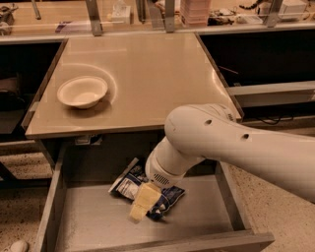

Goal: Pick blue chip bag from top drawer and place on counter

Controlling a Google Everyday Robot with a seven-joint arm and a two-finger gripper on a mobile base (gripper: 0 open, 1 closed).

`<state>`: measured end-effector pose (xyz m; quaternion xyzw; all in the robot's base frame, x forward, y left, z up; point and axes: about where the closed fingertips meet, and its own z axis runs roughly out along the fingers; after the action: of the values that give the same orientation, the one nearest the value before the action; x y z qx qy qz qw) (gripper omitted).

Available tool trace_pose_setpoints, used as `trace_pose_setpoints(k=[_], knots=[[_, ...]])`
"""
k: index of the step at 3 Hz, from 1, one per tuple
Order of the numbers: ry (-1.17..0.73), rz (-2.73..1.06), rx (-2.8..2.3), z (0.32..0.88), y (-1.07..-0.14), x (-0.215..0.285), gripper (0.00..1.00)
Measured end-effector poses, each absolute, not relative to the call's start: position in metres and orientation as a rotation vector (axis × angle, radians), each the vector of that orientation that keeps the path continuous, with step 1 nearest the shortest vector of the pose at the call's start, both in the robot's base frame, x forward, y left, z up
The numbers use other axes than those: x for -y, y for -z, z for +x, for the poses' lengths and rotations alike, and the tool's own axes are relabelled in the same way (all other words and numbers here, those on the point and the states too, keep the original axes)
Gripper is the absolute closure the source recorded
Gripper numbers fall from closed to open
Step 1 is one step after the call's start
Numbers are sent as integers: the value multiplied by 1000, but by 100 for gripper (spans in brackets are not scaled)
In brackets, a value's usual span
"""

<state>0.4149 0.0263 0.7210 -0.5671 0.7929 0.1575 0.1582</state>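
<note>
Bag: the bag (168, 198) lay crinkled on the drawer floor, toward the back and about midway between the side walls. Its white panel was to the left and its dark blue end to the right.
Drawer: the drawer (91, 224) stood open below the counter's front edge. It had a dusty grey floor, thick grey walls at left and right, and its front wall ran along the bottom of the view.
Gripper: the gripper (137, 212) was pale yellow and pointed down and to the left. It was inside the drawer, over the middle of the bag and hiding part of it, with its tip just past the bag's near edge.
Gripper state: it was fully open, but contact with the bag could not be told.
Arm: the arm (236, 147) was thick and white. It came in from the right, crossed in front of the counter's front right corner, and dipped its wrist into the drawer.
Counter: the counter (152, 69) was glossy beige and lay above and behind the drawer.
Bowl: the bowl (82, 91) was white and round. It sat upright on the counter's left side, well apart from the arm.
Bench: the bench (74, 15) was wooden with metal posts and stood behind the counter.
</note>
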Motion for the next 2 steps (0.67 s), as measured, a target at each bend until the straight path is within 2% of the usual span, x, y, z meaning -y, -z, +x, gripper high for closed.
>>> trace_pose_setpoints(k=[2], knots=[[-470,-1589,-2289,415,-681,-41,0]])
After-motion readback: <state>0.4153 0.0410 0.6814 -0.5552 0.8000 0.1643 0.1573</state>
